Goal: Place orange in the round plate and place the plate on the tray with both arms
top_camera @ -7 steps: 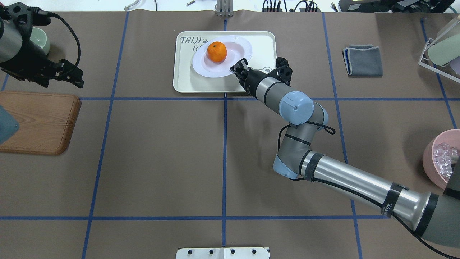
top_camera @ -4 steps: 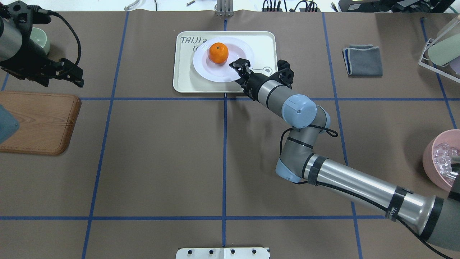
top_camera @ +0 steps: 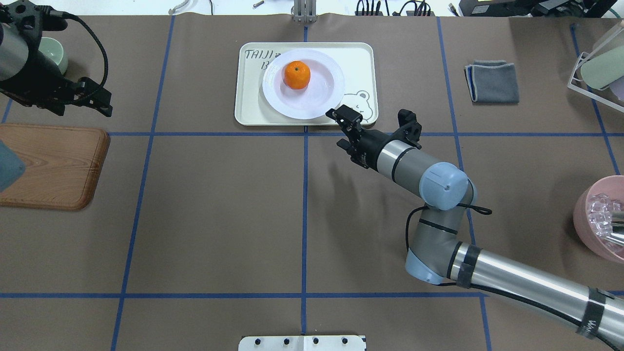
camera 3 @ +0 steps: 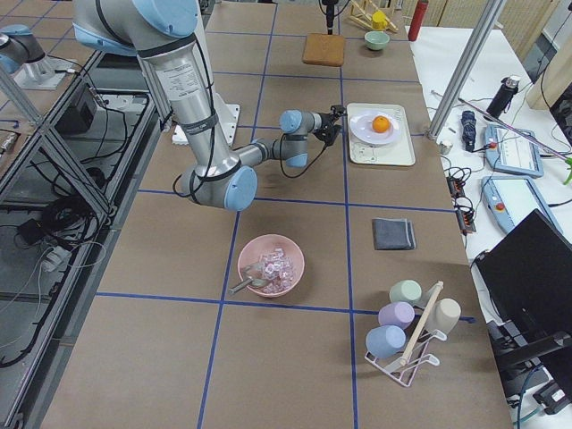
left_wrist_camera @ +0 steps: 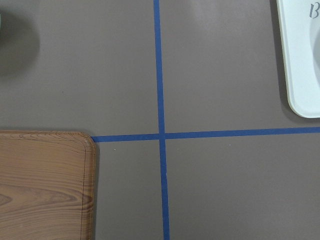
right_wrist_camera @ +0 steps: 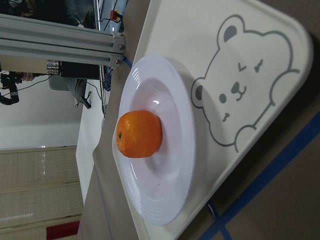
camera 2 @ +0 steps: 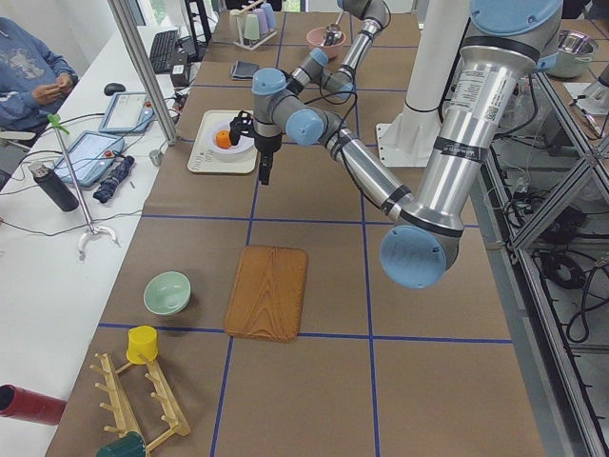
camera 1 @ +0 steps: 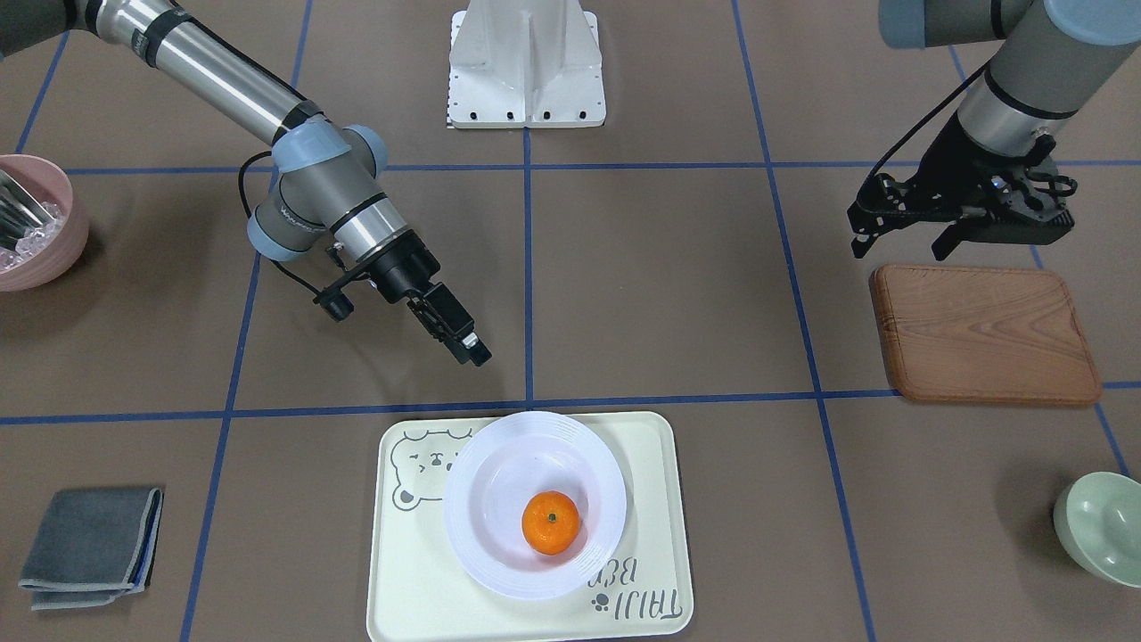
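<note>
Small bright-orange mandarin (top_camera: pixel 297 74) lies in the glossy white round ribbed plate (top_camera: pixel 313 101), which sits flat on the pale cream rectangular bear-print tray (top_camera: pixel 359 62) on the brown desk (top_camera: pixel 219 204). Right pincer (top_camera: pixel 340 127) hangs just off the tray's edge, fingers apart and empty. Left pincer (camera 1: pixel 898 245), also apart and empty, is near the brown wooden board (camera 1: pixel 980 334).

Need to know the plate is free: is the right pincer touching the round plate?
Apart. The exterior front-facing view shows bare table and the tray rim lying between the right pincer and the round plate.
</note>
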